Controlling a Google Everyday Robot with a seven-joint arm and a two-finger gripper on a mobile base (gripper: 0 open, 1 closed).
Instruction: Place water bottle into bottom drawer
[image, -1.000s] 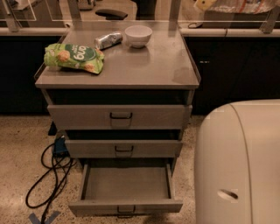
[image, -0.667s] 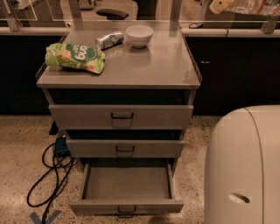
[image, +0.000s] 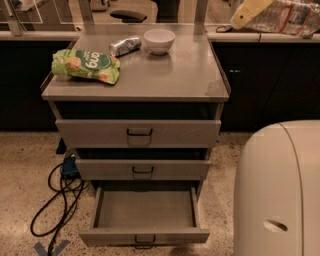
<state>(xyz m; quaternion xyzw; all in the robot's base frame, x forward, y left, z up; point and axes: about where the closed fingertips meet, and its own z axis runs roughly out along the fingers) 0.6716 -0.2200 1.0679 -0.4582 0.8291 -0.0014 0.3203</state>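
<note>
My pincer and the water bottle show only partly at the top right, so I cannot tell its grip; the white arm housing (image: 278, 195) shows beside the open bottom drawer (image: 145, 210). Lowering the bottle, I risk clipping the drawer's front

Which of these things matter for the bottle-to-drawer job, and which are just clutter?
Job: bottom drawer, pulled open; water bottle and gripper at the top right.
Lying about, on the cabinet top: chip bag, can, bowl.
</note>
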